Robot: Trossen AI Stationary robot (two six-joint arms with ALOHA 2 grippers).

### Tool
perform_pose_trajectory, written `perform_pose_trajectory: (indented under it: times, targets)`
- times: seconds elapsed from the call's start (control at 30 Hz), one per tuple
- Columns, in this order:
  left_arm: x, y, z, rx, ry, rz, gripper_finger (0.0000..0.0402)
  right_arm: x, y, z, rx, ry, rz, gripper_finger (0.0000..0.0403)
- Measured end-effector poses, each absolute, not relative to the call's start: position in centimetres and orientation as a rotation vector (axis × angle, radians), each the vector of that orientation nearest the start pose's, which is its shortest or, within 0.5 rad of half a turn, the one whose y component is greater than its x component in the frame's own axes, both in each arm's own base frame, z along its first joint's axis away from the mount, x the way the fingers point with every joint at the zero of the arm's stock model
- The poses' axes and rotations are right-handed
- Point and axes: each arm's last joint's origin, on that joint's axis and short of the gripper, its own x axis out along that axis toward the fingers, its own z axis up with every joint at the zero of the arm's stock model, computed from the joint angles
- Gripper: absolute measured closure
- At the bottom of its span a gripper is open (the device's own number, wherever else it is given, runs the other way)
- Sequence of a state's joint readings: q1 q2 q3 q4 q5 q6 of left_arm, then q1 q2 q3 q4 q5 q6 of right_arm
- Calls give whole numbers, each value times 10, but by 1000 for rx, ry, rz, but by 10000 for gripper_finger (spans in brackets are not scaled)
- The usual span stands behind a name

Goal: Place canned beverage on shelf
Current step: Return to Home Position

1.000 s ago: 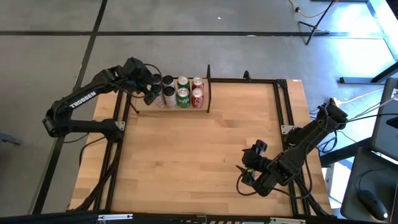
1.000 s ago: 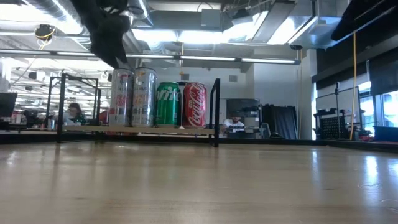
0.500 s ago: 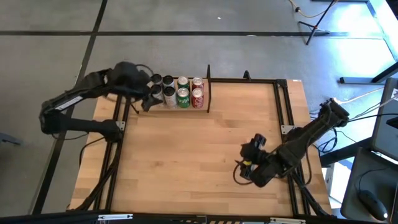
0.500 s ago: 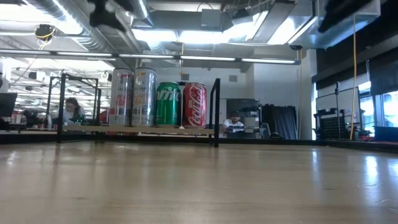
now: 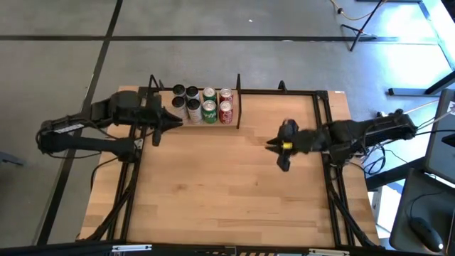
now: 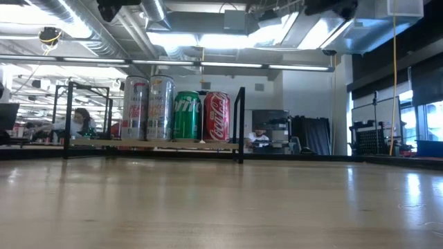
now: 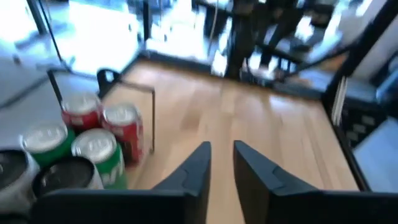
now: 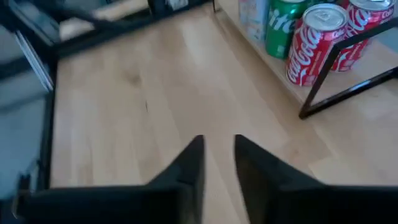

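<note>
Several cans stand upright on the shelf (image 5: 238, 99) at the table's far left: red (image 5: 225, 111), green (image 5: 210, 111) and silver ones (image 5: 193, 108). In the low view they stand in a row on the shelf's board (image 6: 90, 142). My left gripper (image 5: 175, 121) hangs shut just in front of the shelf's left part, with nothing between its fingers (image 7: 200, 163). My right gripper (image 5: 271, 146) hangs shut over the table's right half, pointing toward the shelf and holding nothing. In the right wrist view a red can (image 8: 314, 43) stands behind the shelf's black rod.
The bare wooden tabletop (image 5: 213, 185) lies between and in front of both arms. Black frame rails (image 5: 323, 121) run along the table's far and right sides. People sit in the room behind the table (image 6: 82, 123).
My left gripper has drawn back from the silver cans toward the table's near edge and has risen; the cans stay in place. My right gripper has swung from the table's near right corner toward the far edge and now points left toward the shelf.
</note>
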State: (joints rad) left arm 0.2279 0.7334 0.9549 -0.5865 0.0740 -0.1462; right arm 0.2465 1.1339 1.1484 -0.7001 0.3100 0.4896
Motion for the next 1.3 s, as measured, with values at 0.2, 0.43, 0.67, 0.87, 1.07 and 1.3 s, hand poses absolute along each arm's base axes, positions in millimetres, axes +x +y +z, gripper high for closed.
perform_pose_trajectory:
  times: [0.2, 0.43, 0.67, 0.87, 1.07, 1.3]
  targets:
    - [119, 28, 337, -218, 212, 267, 378, 203, 10, 336, 373, 482, -268, 396]
    - [108, 26, 325, -244, 196, 292, 380, 169, -10, 325, 378, 421, -412, 364]
    - [113, 27, 321, -128, 147, 249, 380, 164, -22, 325, 264, 354, -581, 359]
    - [128, 26, 284, -74, 11, 95, 380, 147, -21, 299, 144, 249, -397, 358]
    - [131, 25, 238, -89, 3, 54, 380, 123, -23, 262, 129, 93, -302, 358]
    - [122, 23, 208, -148, 13, 61, 380, 106, -26, 243, 289, -58, -352, 358]
